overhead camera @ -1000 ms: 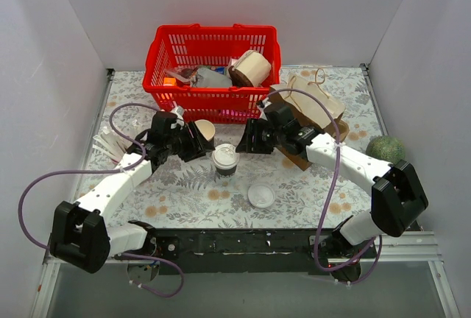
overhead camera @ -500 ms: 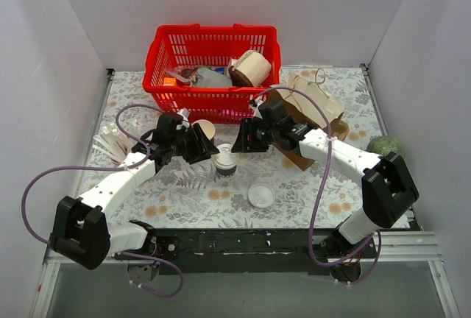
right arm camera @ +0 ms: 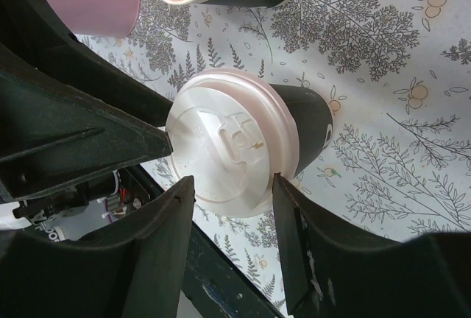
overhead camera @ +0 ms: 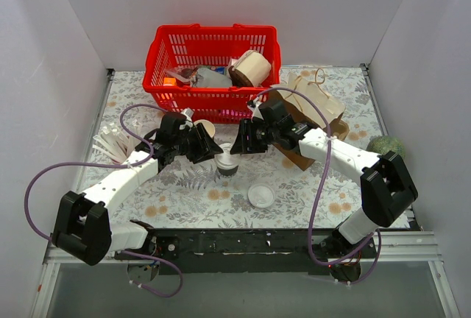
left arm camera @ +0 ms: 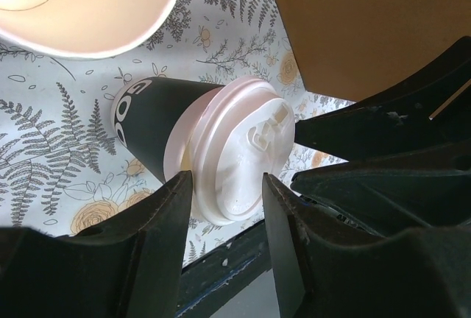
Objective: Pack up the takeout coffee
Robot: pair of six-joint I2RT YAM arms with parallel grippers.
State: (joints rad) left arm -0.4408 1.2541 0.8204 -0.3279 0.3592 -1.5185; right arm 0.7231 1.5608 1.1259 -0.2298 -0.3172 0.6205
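Note:
The takeout coffee [overhead camera: 227,163] stands upright mid-table, a dark cup [left arm camera: 151,130] under a white lid [left arm camera: 239,157]. My left gripper [overhead camera: 212,150] comes in from the left and is open. Its fingertips [left arm camera: 184,185] sit at the lid's rim, and the lid is wider than the gap between them. My right gripper [overhead camera: 240,146] comes in from the right, also open. Its tips [right arm camera: 278,185] lie against the edge of the lid [right arm camera: 229,141], above the dark cup wall [right arm camera: 309,123]. Neither gripper encloses the cup.
A lidless matching cup [overhead camera: 204,128] stands just behind the left gripper. A loose white lid [overhead camera: 260,196] lies nearer the front. The red basket [overhead camera: 156,59] of items is at the back, a brown paper bag [overhead camera: 318,104] to the right, and white cutlery [overhead camera: 110,146] to the left.
Both grippers have closed in on the lidded cup from either side and now meet over its lid. The cup itself has barely moved.

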